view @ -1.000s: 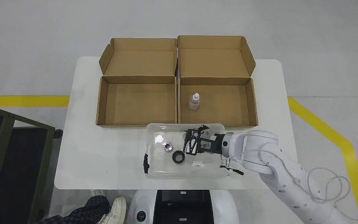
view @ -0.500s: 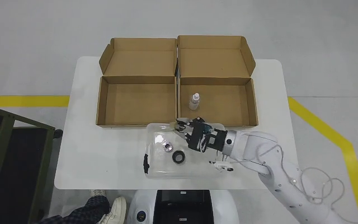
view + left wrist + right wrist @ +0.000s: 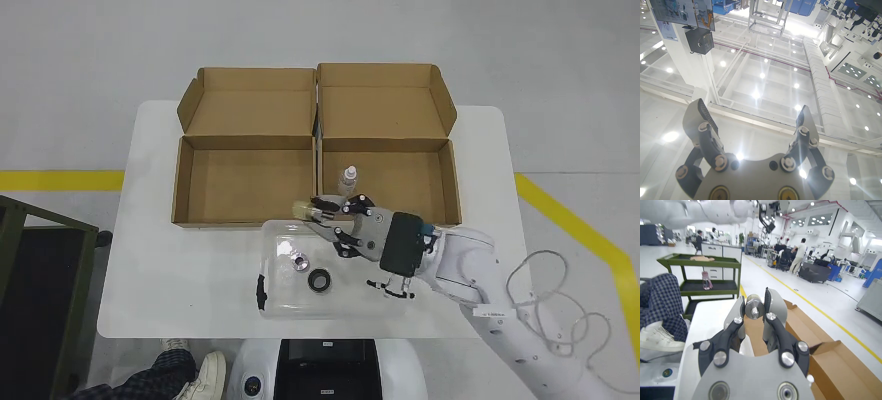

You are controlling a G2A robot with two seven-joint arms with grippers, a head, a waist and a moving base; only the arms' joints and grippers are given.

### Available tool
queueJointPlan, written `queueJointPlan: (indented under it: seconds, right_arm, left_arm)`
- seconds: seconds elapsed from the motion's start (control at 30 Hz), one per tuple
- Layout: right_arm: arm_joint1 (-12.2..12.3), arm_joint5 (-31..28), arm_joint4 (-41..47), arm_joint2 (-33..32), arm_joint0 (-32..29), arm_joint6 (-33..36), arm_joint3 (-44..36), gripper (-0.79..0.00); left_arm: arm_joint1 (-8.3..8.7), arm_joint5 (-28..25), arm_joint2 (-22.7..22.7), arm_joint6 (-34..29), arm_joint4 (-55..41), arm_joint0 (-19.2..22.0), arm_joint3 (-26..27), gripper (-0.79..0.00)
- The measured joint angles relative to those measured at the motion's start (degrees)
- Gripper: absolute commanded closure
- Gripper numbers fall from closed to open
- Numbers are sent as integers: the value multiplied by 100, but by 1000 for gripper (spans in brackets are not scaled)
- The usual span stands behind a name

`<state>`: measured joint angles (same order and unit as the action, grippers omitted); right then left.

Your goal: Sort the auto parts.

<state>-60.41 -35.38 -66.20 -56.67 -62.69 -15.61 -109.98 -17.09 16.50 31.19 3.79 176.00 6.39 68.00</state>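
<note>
My right jaws are clamped on the metal part [image 3: 754, 311], its stud pointing back along them, above the left box's [image 3: 245, 185] near right corner; the right box [image 3: 400, 190] lies just to its right.

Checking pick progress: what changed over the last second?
The right gripper rose out of the clear bin toward the cardboard boxes, shut on a metal part. The black ring and silver part in the bin and the bottle in the box stayed put.
</note>
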Motion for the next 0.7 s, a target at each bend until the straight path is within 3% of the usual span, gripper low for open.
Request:
queueJointPlan:
  seconds: [0.7]
  right_arm:
    - [-72, 197, -157, -579, -118, -685, -626, 0]
  left_arm:
    - [0, 0, 0, 0, 0, 0, 0, -785]
